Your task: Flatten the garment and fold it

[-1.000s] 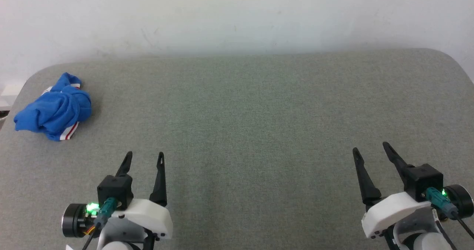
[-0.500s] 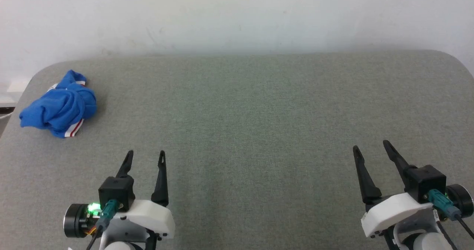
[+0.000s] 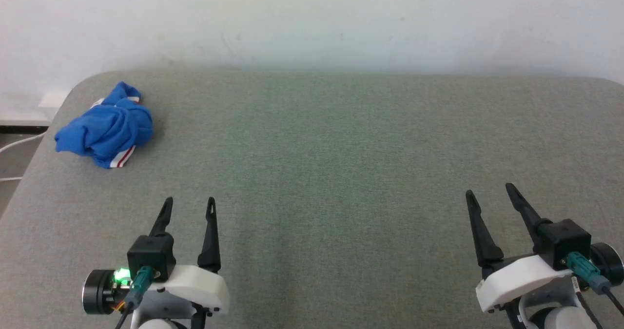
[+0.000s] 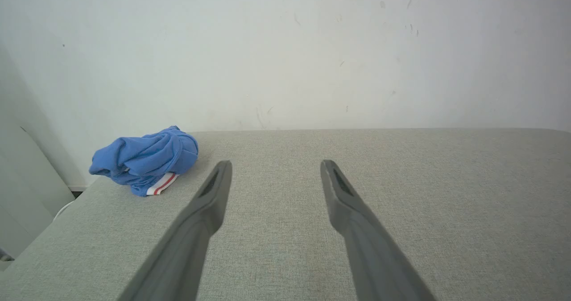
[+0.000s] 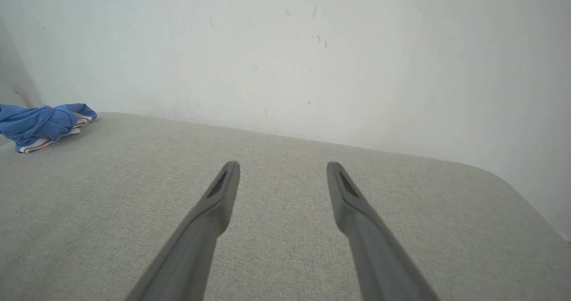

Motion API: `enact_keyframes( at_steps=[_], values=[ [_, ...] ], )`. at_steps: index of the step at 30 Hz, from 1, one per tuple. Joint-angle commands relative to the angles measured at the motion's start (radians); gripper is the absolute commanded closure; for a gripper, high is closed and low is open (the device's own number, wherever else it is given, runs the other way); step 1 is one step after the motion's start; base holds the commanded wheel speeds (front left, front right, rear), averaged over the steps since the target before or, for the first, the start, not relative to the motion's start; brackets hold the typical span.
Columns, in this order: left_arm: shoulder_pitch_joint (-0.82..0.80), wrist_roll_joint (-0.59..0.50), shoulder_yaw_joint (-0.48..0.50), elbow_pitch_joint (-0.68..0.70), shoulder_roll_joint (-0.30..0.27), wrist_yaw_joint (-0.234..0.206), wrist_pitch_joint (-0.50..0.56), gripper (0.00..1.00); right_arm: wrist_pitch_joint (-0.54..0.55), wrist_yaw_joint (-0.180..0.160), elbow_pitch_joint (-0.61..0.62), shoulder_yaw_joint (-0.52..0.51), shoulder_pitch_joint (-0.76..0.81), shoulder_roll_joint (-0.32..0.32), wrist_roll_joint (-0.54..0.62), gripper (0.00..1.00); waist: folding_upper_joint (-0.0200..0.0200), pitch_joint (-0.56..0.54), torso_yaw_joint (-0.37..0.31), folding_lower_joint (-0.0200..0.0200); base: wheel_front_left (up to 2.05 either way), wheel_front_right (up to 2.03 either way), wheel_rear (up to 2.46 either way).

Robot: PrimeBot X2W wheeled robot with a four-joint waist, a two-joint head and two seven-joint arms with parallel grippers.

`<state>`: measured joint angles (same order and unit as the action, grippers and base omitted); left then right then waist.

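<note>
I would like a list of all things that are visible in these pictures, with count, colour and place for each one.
garment: one, royal blue with red-striped white trim, crumpled near the table's far left corner.
table: one, grey-green cloth top, in front of the robot.
wall: one, white, behind the table.
cable: one, white, beyond the table's left edge.
left gripper: one, dark fingers, open and empty, lower left.
right gripper: one, dark fingers, open and empty, lower right.

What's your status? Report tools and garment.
Left tool open, empty. Right tool open, empty. Garment crumpled, far left corner of table, untouched. Nothing in the way.
</note>
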<state>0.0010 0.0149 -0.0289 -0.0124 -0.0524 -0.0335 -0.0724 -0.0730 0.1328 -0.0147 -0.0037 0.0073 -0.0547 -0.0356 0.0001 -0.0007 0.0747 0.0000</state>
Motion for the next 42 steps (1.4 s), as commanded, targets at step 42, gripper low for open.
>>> enact_keyframes(
  at_steps=[42],
  values=[
    [0.062, 0.009, -0.032, 0.008, 0.001, -0.043, -0.099, 0.0, -0.099, -0.001, -0.035, 0.011, 0.022, 0.003, -0.059, 0.0, -0.0001, -0.024, 0.266, 0.0, 0.0, 0.0, 0.0]
  ],
)
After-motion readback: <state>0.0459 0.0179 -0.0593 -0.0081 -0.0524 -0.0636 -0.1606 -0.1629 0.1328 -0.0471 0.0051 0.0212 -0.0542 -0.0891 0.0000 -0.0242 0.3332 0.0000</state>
